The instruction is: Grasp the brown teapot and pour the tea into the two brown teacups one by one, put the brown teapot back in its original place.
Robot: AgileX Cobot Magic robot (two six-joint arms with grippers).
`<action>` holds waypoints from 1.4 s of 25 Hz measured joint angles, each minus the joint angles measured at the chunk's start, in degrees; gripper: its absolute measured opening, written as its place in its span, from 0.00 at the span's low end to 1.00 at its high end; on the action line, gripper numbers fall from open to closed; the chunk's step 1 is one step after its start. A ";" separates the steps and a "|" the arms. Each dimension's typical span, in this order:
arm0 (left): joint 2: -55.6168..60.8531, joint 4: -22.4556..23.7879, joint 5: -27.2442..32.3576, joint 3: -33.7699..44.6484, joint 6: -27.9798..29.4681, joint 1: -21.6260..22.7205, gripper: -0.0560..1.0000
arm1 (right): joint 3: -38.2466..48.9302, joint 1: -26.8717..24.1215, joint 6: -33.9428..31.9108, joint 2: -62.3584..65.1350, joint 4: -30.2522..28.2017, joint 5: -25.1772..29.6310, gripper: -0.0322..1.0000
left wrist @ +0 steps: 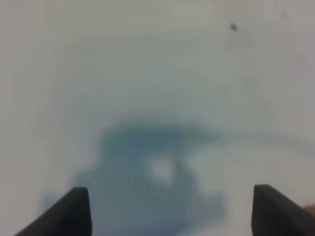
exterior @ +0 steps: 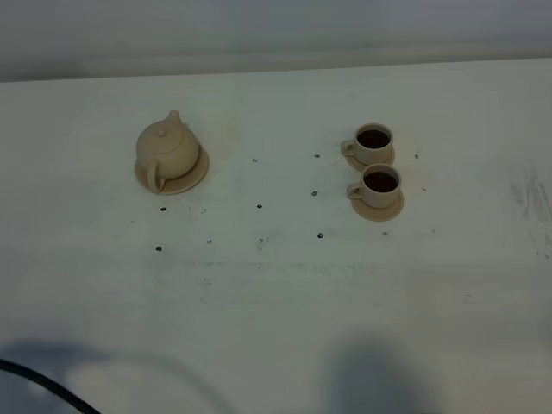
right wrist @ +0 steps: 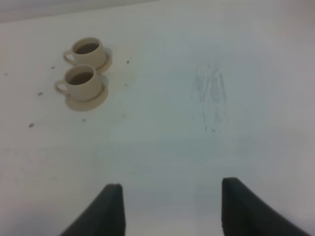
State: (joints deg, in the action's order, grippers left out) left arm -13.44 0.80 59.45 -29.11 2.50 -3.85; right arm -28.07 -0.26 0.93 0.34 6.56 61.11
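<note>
The tan teapot (exterior: 168, 144) stands upright on its wide saucer (exterior: 191, 178) at the left of the table, lid on, handle toward the front. Two tan teacups on small saucers stand at the right, one behind the other: the far cup (exterior: 373, 142) and the near cup (exterior: 379, 186), both holding dark tea. They also show in the right wrist view, far cup (right wrist: 87, 50) and near cup (right wrist: 80, 81). My left gripper (left wrist: 170, 209) is open over bare table. My right gripper (right wrist: 170, 206) is open and empty, well short of the cups. Neither gripper shows in the high view.
The white table (exterior: 276, 285) has small dark specks (exterior: 260, 207) between teapot and cups and faint scuffs at the right (exterior: 535, 203). A dark cable (exterior: 43, 388) crosses the front left corner. The arms cast shadows along the front edge.
</note>
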 joint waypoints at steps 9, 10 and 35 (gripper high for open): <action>10.93 -0.11 0.14 0.17 0.19 4.84 0.68 | 0.00 0.00 0.00 0.00 0.00 0.00 0.48; 12.18 -0.11 0.14 0.17 0.24 4.89 0.68 | 0.00 0.00 0.00 0.00 0.00 0.00 0.48; 13.72 -0.15 0.20 0.17 -0.18 4.89 0.68 | 0.00 0.00 0.00 0.00 0.00 0.00 0.48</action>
State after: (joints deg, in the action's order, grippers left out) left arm 0.28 0.65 59.65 -28.94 2.33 1.04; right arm -28.07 -0.26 0.93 0.34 6.56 61.11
